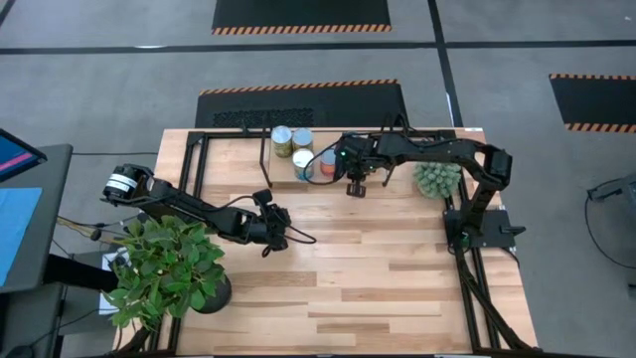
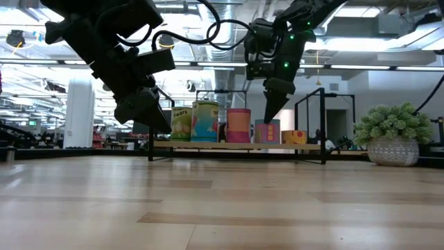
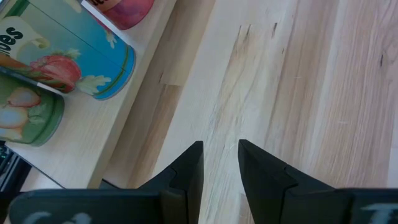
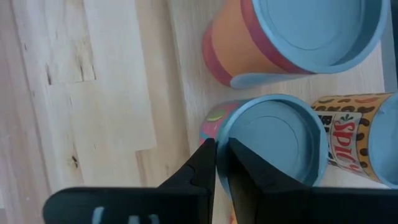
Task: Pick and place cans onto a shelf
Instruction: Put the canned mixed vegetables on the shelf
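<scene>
Blue-topped cans point(image 4: 273, 140) stand upright on the light-wood shelf point(image 2: 236, 146).

A grey floor point(image 1: 99, 89) is being crossed by dark lines, with black mats point(image 1: 301, 14) edged in orange stripes lying on it. Ceiling pipes point(image 2: 208, 42) are being lit brightly; a white column point(image 2: 78, 111) is being seen.

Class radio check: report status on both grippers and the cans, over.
Left gripper empty, fingers slightly apart, over bare table. Right gripper beside cans standing on shelf, fingers nearly together, holding a can by its rim. Path clear.
</scene>
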### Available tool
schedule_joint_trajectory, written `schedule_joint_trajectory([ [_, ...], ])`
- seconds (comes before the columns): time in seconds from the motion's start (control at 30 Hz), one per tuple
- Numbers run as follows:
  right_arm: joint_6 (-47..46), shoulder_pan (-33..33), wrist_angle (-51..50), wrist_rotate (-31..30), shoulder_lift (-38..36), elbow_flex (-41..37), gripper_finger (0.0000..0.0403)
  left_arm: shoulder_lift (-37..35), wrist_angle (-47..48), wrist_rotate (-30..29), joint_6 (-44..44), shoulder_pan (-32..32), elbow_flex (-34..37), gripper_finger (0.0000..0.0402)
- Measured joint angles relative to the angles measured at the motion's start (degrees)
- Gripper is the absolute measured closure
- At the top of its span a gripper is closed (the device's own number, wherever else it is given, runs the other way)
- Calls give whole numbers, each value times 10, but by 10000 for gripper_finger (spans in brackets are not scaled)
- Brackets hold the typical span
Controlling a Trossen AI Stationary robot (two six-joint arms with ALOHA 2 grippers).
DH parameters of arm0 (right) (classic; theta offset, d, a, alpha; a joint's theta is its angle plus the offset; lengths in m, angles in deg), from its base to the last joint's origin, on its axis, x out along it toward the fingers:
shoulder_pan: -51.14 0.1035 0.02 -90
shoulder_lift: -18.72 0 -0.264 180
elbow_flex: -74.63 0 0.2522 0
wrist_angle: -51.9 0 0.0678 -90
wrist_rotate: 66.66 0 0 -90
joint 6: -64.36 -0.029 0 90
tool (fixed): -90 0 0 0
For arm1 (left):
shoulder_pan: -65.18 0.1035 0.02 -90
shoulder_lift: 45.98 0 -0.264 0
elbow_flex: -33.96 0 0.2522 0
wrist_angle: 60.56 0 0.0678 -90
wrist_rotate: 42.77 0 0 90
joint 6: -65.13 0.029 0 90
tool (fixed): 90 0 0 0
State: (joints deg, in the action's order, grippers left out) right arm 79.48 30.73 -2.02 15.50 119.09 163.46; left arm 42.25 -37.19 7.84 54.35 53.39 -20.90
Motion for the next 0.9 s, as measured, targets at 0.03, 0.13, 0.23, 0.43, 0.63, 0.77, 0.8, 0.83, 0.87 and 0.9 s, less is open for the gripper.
schedule_joint_trajectory([
  [0.03, 0, 0, -1, 0, 0, 0, 346, 0, 0, 0, 0, 0, 0, 308],
  [0.13, 0, 0, -3, 0, 0, 0, 346, 0, 0, 0, 0, 0, 0, 308],
  [0.23, 1, 0, -2, 0, 0, 0, 346, 0, 0, 0, 0, 0, 0, 308],
  [0.43, 9, 0, -3, 0, 0, 0, 346, 0, 0, 0, 0, 0, 0, 308],
  [0.63, 10, 0, -2, 0, 0, 0, 346, 0, 0, 0, 0, 0, 0, 308],
  [0.77, 3, 0, -2, -1, 0, 0, 346, 0, 0, 0, 0, 0, 0, 308],
  [0.8, -3, 0, -2, -1, 0, 0, 346, 0, 0, 0, 0, 0, 0, 308],
  [0.83, -7, 0, -2, -2, 0, 0, 346, 0, 0, 0, 0, 0, 0, 308],
  [0.87, -12, 0, -2, -3, 0, 0, 346, 0, 0, 0, 0, 0, 0, 308],
  [0.9, -15, 0, -2, -6, 0, 0, 346, 0, 0, 0, 0, 0, 0, 308],
])
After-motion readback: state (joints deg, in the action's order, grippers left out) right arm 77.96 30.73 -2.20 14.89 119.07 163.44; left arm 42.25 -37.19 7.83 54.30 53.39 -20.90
